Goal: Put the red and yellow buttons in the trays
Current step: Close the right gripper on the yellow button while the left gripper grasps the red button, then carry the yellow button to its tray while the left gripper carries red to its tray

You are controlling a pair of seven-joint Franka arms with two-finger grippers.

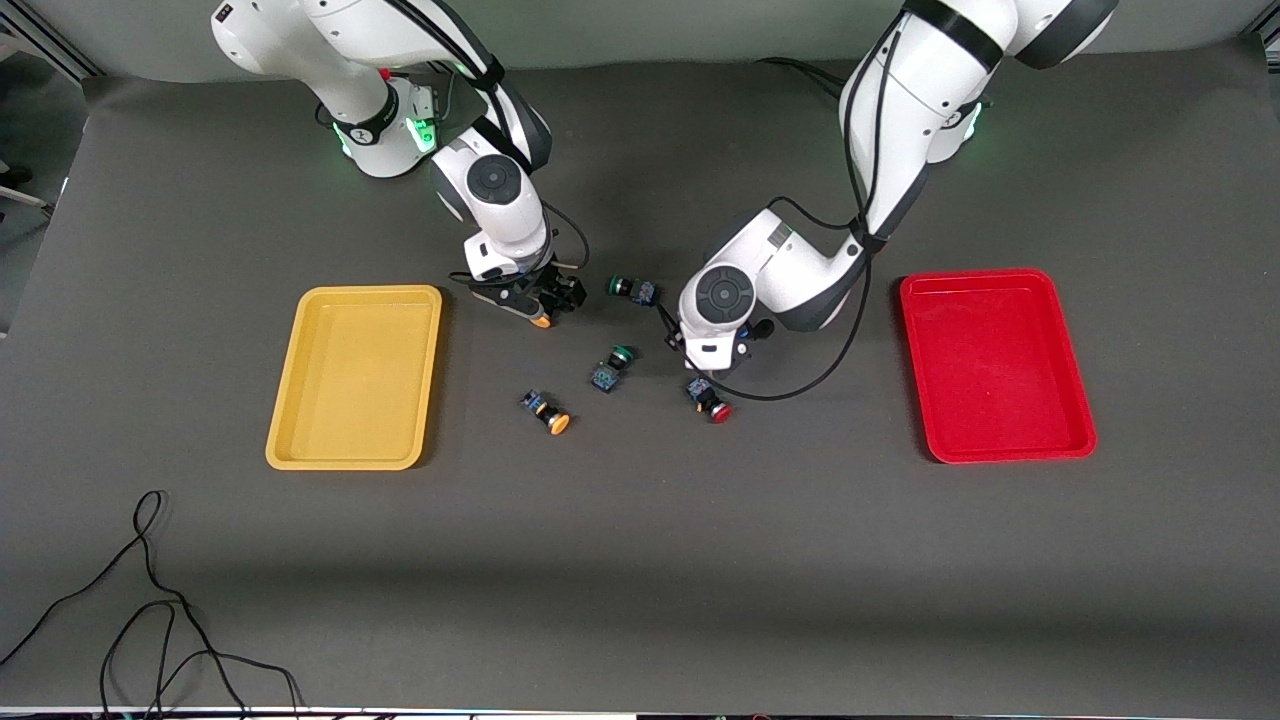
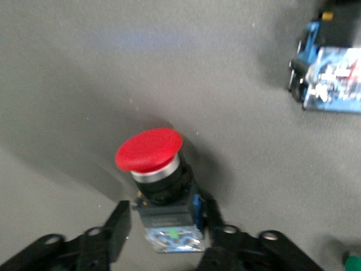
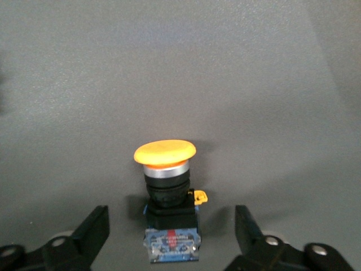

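1. Two grippers are working low over the middle of the bench at once: we are reading the left gripper (image 1: 712,368) as set around a red button (image 2: 159,186), and the right gripper (image 1: 540,305) as set around a yellow button (image 3: 167,195).
2. We are seeing the left fingers (image 2: 115,228) close against the red button's dark body but not clearly pinching it, so we are calling them open with nothing lifted.
3. We are seeing the right fingers (image 3: 93,231) spread wide with clear gaps on both sides of the yellow button, holding nothing.
4. A second yellow button (image 1: 547,413) is lying nearer the front camera, toward the yellow tray (image 1: 300,400); the red tray (image 1: 915,380) is sitting at the left arm's end. Both trays are looking empty.
5. We are finding two red buttons; the second is lying nearer the front camera.
6. We are expecting trouble from the round caps: each button is lying on its side, so an uneven squeeze could roll or twist it out.
7. Two green buttons, one (image 1: 612,366) between the grippers and another (image 1: 632,289) farther from the camera, are lying near enough to be nudged.
8. We are working on a dark grey matte bench, with a loose black cable (image 1: 150,600) lying near the front edge.
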